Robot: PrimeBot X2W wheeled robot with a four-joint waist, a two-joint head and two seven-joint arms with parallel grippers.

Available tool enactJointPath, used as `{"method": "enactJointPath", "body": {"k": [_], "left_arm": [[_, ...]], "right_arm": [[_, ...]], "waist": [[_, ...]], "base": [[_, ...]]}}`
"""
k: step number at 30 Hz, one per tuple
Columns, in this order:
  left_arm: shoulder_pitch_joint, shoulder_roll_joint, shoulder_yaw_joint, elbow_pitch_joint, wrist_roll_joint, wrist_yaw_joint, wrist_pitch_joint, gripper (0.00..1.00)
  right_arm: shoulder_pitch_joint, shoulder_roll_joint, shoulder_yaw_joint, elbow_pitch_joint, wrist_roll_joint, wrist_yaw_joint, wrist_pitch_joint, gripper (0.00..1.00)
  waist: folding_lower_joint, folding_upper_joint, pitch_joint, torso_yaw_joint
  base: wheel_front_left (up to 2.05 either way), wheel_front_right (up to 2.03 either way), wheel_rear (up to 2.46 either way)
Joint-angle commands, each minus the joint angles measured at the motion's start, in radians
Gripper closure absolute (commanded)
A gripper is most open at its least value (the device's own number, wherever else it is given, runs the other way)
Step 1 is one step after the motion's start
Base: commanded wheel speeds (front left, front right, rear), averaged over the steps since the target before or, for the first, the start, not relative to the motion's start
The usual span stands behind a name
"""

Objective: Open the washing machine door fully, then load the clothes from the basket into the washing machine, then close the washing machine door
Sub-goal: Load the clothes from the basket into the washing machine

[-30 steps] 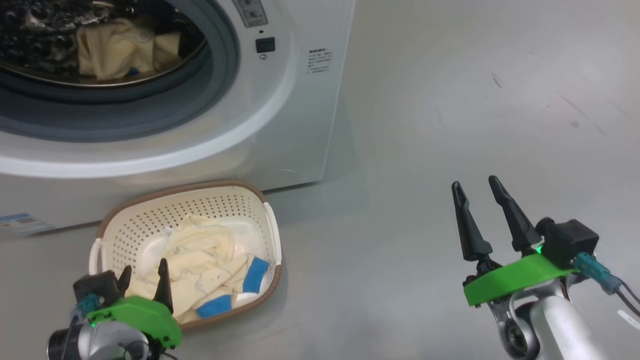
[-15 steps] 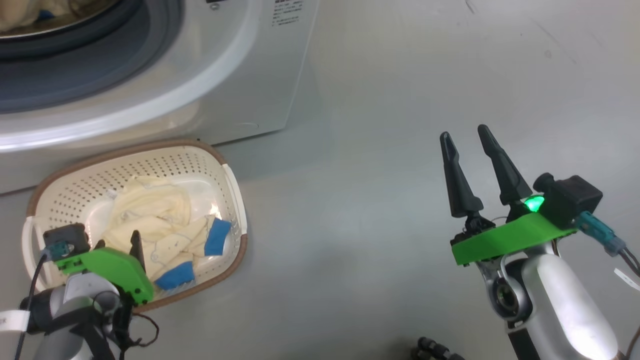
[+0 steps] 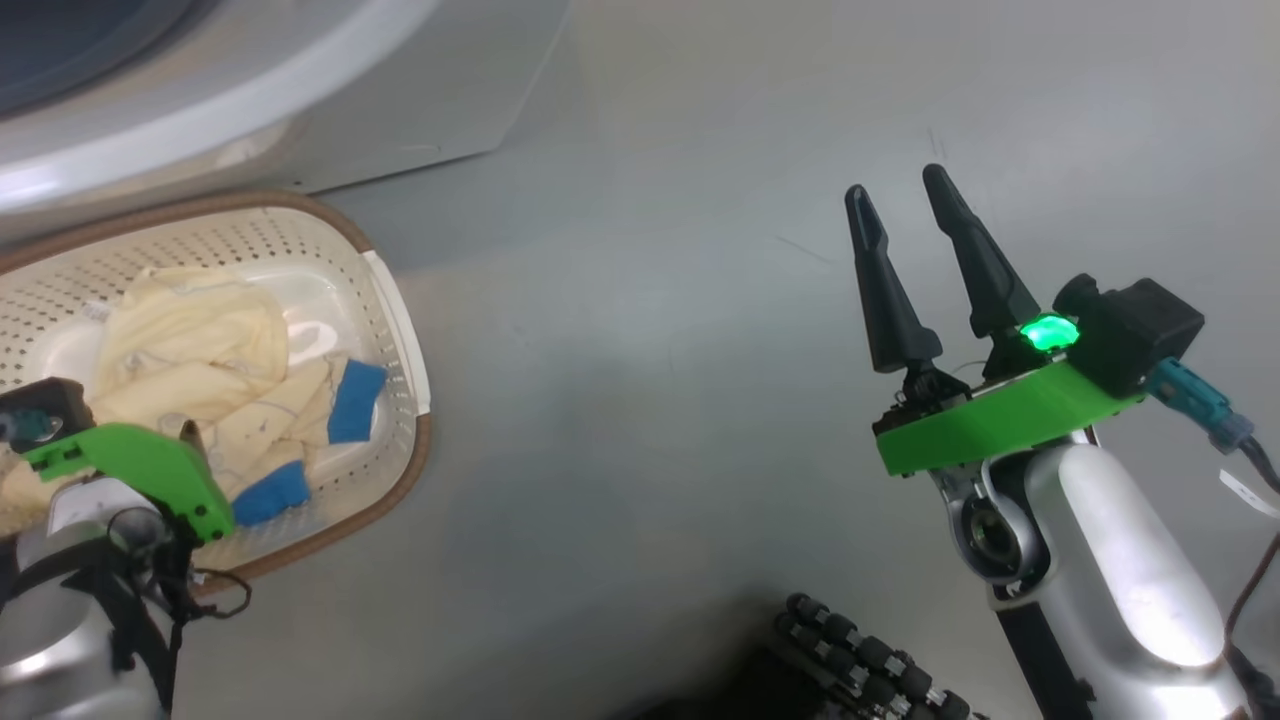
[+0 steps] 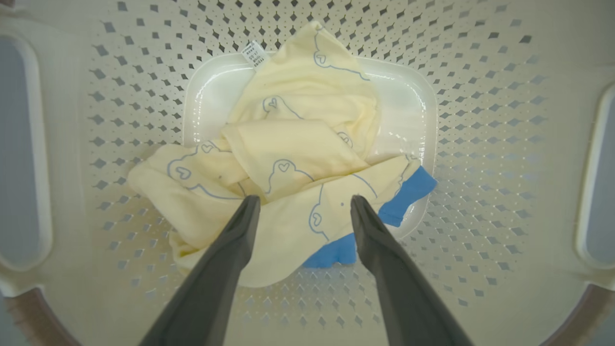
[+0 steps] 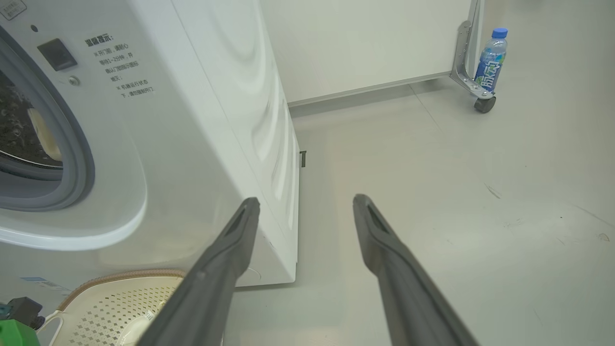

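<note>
The basket (image 3: pixel 398 300) stands on the floor before the washing machine (image 3: pixel 300 100). The clothes (image 4: pixel 298 144) lie in it: crumpled cream fabric with thin line drawings, plus blue pieces (image 4: pixel 408 192). My left gripper (image 4: pixel 303 202) is open and points down into the basket (image 4: pixel 480 120), its tips straddling a fold of the cream fabric. Whether they touch it, I cannot tell. Over bare floor to the right, my right gripper (image 3: pixel 896 186) is open and holds nothing. In the right wrist view, a cream cloth (image 5: pixel 43 137) lies inside the washing machine's (image 5: pixel 192 120) drum. The washing machine door is out of view.
A blue-capped bottle (image 5: pixel 490 57) stands by a caster wheel (image 5: pixel 483 103) of a white panel, far right of the machine. A black ridged machine part (image 3: pixel 860 655) lies at the head view's bottom edge. Open grey floor stretches right of the basket (image 5: pixel 120 302).
The head camera has tipped down and turned, so the machine slid up and left out of the picture. My left gripper has sunk lower over the clothes. Both grippers stay open.
</note>
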Motion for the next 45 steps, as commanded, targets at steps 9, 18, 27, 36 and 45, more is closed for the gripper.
{"method": "enactJointPath", "body": {"k": [9, 18, 27, 36, 45], "left_arm": [[-0.088, 0.070, 0.017, 0.043, -0.005, 0.011, -0.023, 0.00], [-0.153, 0.096, 0.004, 0.079, -0.005, 0.007, -0.046, 0.00], [-0.207, 0.104, -0.014, 0.106, -0.003, 0.002, -0.061, 0.00], [-0.251, 0.104, -0.039, 0.142, 0.003, 0.001, -0.075, 0.00], [-0.298, 0.104, -0.064, 0.169, 0.009, -0.001, -0.083, 0.00]], "right_arm": [[-0.034, -0.001, 0.033, -0.044, 0.027, 0.000, -0.006, 0.00], [-0.048, -0.001, 0.039, -0.055, 0.032, 0.000, -0.006, 0.00], [-0.059, -0.001, 0.043, -0.058, 0.027, 0.000, -0.006, 0.00], [-0.065, -0.001, 0.046, -0.059, 0.026, 0.000, -0.006, 0.00], [-0.058, -0.001, 0.034, -0.064, 0.022, 0.000, -0.006, 0.00]], "waist": [[-0.0002, 0.0000, 0.137, -0.036], [-0.0002, 0.0000, 0.204, -0.045], [-0.0002, 0.0000, 0.246, -0.047], [-0.0002, 0.0000, 0.275, -0.054], [-0.0002, 0.0000, 0.300, -0.052]], "base": [[0.00, 0.00, 0.00], [0.00, 0.00, 0.00], [0.00, 0.00, 0.00], [0.00, 0.00, 0.00], [0.00, 0.00, 0.00]]}}
